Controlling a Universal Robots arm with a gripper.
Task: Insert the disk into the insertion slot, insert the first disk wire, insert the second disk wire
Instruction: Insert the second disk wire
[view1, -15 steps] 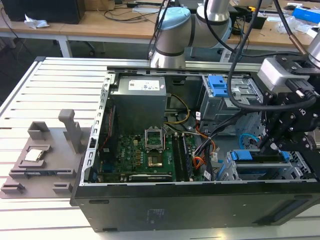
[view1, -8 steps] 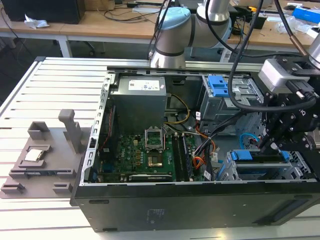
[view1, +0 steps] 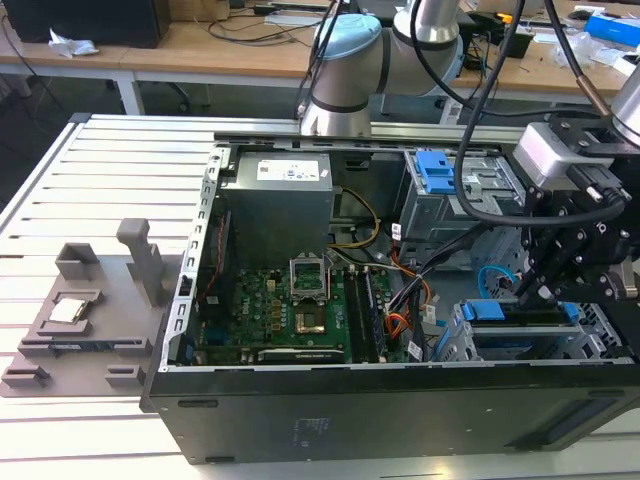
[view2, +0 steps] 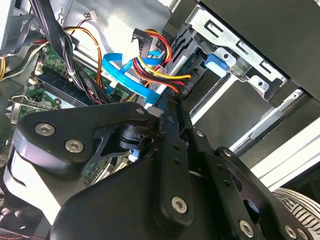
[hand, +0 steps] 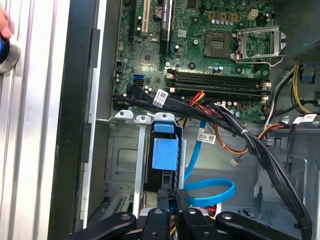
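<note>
Sitting in insertion slot (hand: 125, 165): 1 disk (hand: 164, 155); pincer (hand: 172, 200) just beside.

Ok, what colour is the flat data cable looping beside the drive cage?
Bright blue: the flat cable loops beside the insertion slot, clearest in the first wrist view.

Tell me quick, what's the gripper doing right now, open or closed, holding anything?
Gripper: above the disk in the slot; nearly shut; whether it holds anything cannot be told.
</note>
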